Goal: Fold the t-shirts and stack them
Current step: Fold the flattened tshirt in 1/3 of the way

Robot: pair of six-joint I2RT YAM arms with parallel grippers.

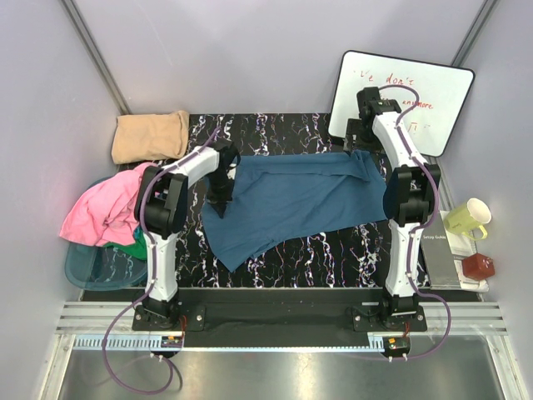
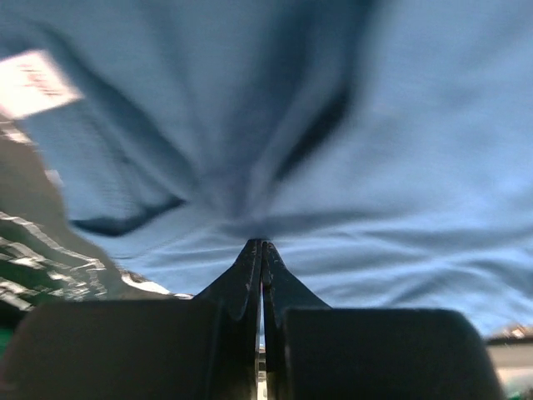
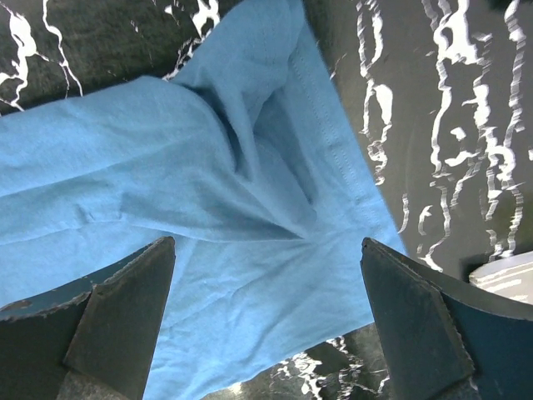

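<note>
A dark teal-blue t-shirt [image 1: 291, 200] lies spread and creased on the black marbled table [image 1: 333, 258]. My left gripper [image 1: 221, 198] is at the shirt's left edge. In the left wrist view its jaws [image 2: 262, 244] are shut and pinch a fold of the blue cloth [image 2: 375, 125], with a white label [image 2: 33, 83] nearby. My right gripper [image 1: 356, 143] hovers over the shirt's far right corner. In the right wrist view it [image 3: 266, 242] is wide open and empty above the blue cloth [image 3: 208, 217]. A folded tan shirt [image 1: 150, 136] lies at the far left.
A pink shirt [image 1: 104, 212] and a green one [image 1: 133, 246] hang over a blue basket [image 1: 87, 267] at the left. A whiteboard [image 1: 408, 92] leans at the back right. A pale mug [image 1: 468, 218], a red box [image 1: 479, 267] and a grey booklet [image 1: 440, 250] sit at the right.
</note>
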